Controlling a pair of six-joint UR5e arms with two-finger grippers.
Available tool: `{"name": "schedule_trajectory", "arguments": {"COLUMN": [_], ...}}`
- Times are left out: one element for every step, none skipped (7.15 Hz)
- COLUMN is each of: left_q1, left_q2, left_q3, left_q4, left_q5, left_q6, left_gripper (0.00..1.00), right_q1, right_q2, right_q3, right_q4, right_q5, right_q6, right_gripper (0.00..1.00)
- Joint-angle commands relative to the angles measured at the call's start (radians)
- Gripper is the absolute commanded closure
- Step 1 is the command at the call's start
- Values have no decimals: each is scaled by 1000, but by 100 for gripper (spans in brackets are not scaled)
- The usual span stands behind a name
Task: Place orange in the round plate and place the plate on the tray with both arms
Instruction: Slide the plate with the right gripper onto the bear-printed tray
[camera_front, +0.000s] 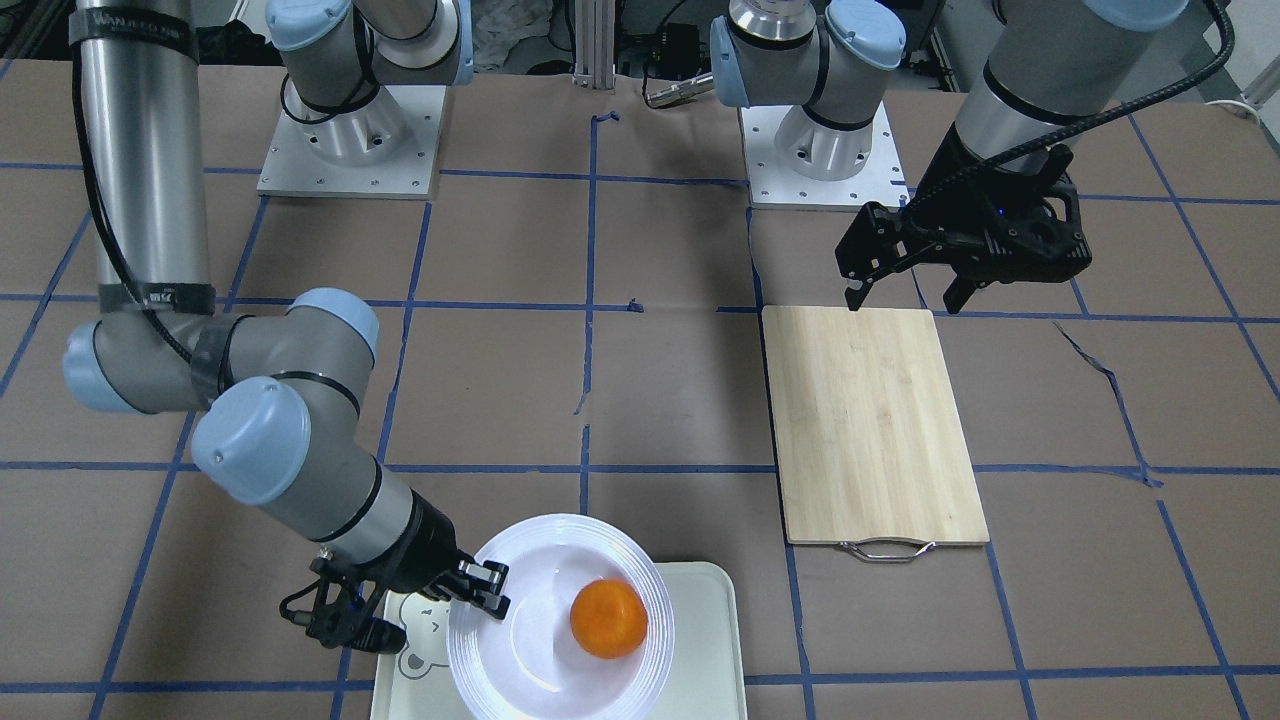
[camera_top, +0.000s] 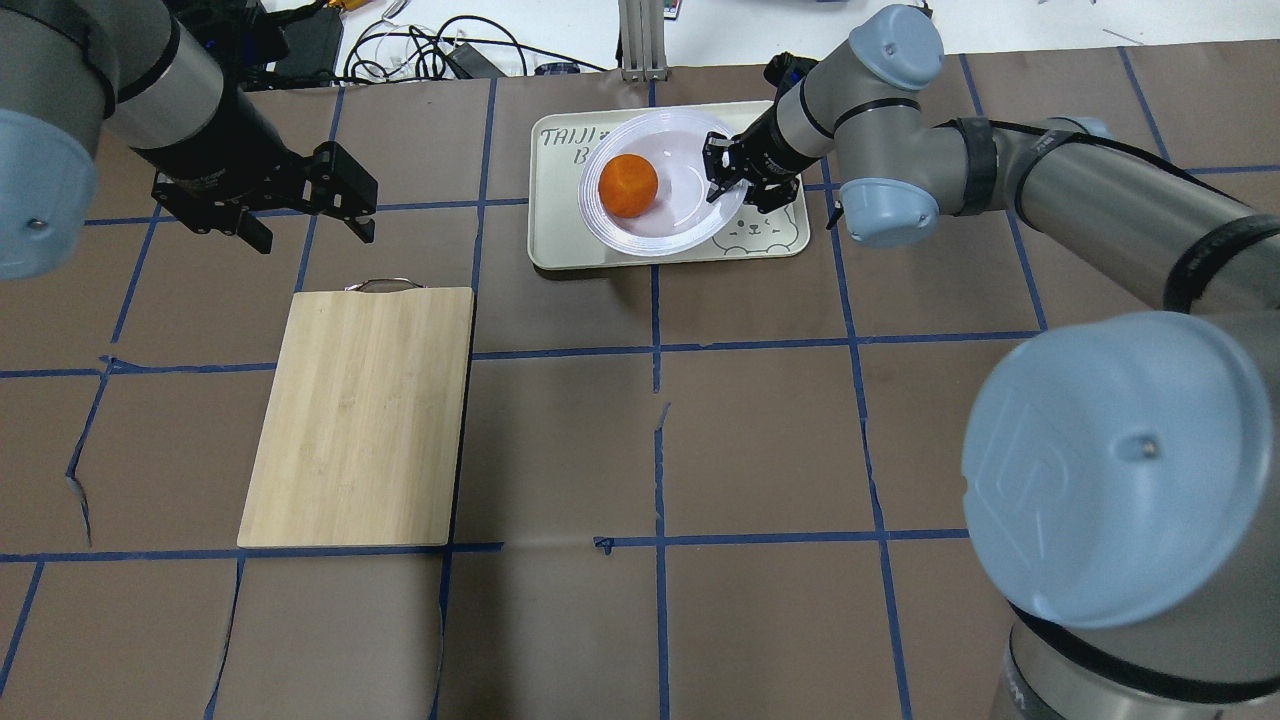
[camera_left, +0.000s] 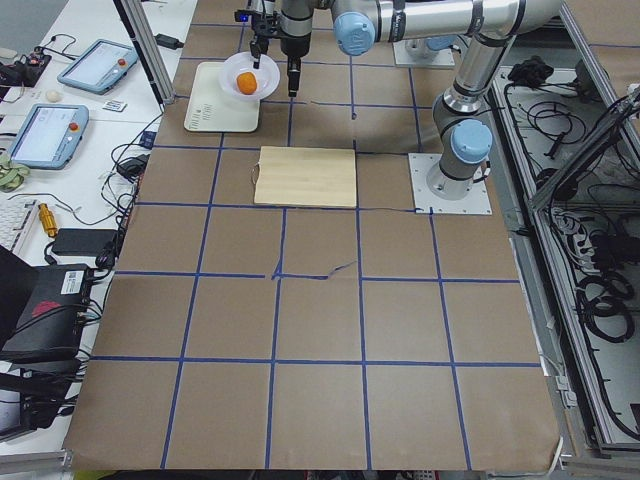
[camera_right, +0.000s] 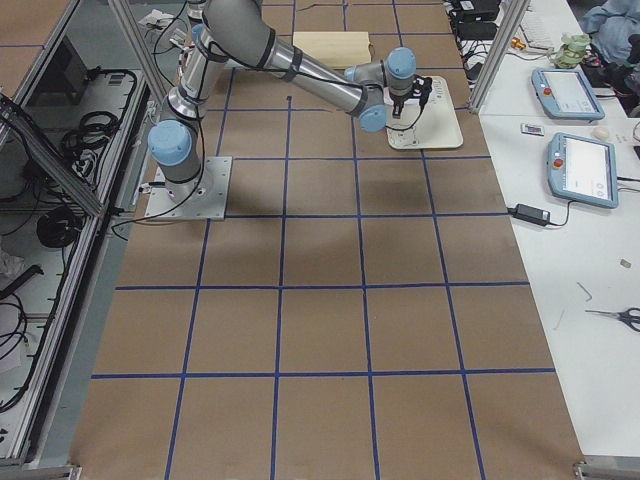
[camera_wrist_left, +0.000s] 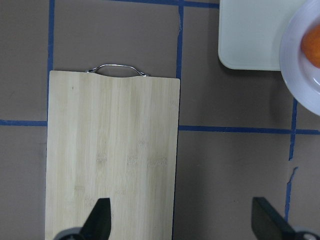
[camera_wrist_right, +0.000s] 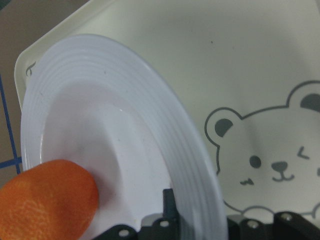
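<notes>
Two end effectors are seen; only one is loaded. In the right wrist view, the ridged rim of the round plate (camera_wrist_right: 150, 125) is shown pinched between the fingers at the bottom edge, with the grey bear face (camera_wrist_right: 270, 160) printed on the tray (camera_wrist_right: 200, 45) just beyond that rim. In the front view the bear is half hidden by the right end effector (camera_front: 478, 598). Dark lettering (camera_top: 566, 137) on the tray's far corner is shown best in the overhead view, partly covered by the plate. The wide gap between the left fingers (camera_wrist_left: 100, 215) is shown best in the left wrist view.

The orange (camera_front: 608, 618) is seated in the plate's sunken centre, on the side away from the clamped rim. The plate is held above the tray and overlaps the tray edge nearest the robot. Whether its base touches the tray cannot be told.

Beside the tray, well apart from it, a bamboo cutting board (camera_front: 875, 425) is laid flat on the brown tabletop (camera_front: 650, 380), its metal handle (camera_front: 885, 548) turned to the tray's side of the tabletop. Nothing is placed between board and tray.

The right end effector is clenched on the plate rim at the bear corner of the tray. The left end effector (camera_front: 903, 298) is spread wide and holds nothing. It hangs above the board's end farthest from the tray.
</notes>
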Motion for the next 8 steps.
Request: {"name": "schedule_trajectory", "arguments": {"left_q1": [2,5,5,5,6,6,6,6], "left_q2": [10,10,10,9,9,9,9,9], "left_q3": [-4,-4,-6,-6,-6,-6,-6,-6], "left_q4": [-25,-24,-24,-24,-24,-25,-25,-25], "left_q5": [3,1,3,3,3,3,3,3], "left_q6": [13,13,13,15,16,16,16,16], "left_gripper": [0,0,0,0,0,0,0,0], "right_q1": [0,-1,-1,-1,-3,-19,-41,-55], "right_q2": [70,72,72,72,66,60,37,-9], "right_q3": [-59,-55,-50,-58,-79,-84,-99,-110], "right_q4": [3,4,6,4,4,4,16,92], "right_q5": [45,44,30,29,-3,-29,-54,-118], "right_q6": [18,46,51,70,59,23,-32,-120], "right_gripper": [95,87,41,24,21,0,0,0]}}
